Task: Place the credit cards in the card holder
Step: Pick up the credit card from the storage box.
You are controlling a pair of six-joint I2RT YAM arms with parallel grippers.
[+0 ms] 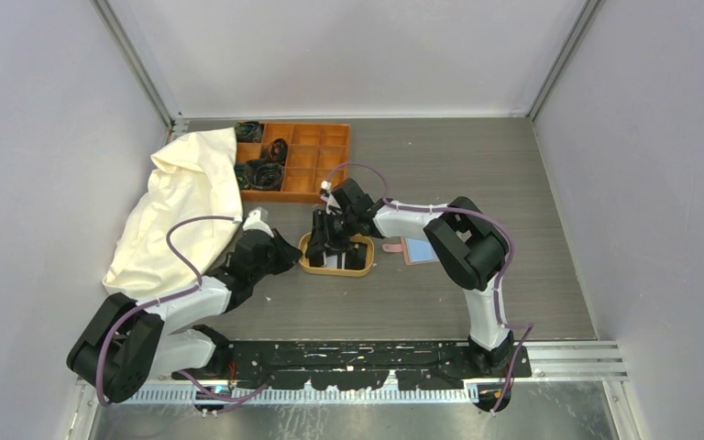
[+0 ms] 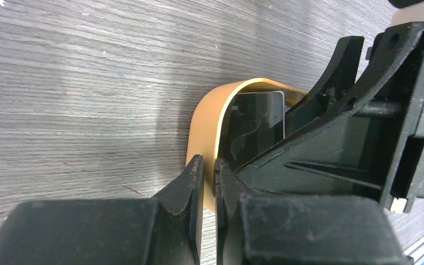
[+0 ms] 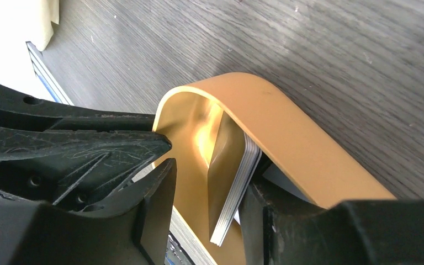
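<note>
Reaching from the near left corner, the left gripper (image 2: 208, 165) has its two fingers pressed together on the wall of the oval wooden tray (image 2: 204, 121), at the tray's left end. Only the thin yellow-brown wall sits between the pads.

The tray lies on the grey table (image 1: 422, 302), about in the middle between the two arms. Inside it are the credit cards (image 3: 236, 185). In the right wrist view, a small stack of them stands on edge and leans against the curved wall, with the pale edges showing. In the left wrist view, one black card with a glossy face is seen in the same end of the tray.

The right gripper (image 3: 210, 176) comes in from the right side and is down inside the tray. Its fingers are apart. One finger is just beside the stack, and the other is well away from it, close to the left gripper, so nothing is pinched.

The card holder (image 1: 419, 250) lies flat on the table to the right of the tray, not touching it, near the right arm's elbow. Its upper face looks pale blue, with a reddish tab toward the tray. I cannot tell if a card is in it.

Farther back on the left is a cream cloth (image 1: 183, 202), and behind the tray an orange compartment box (image 1: 316, 147) with dark things in some cells.
</note>
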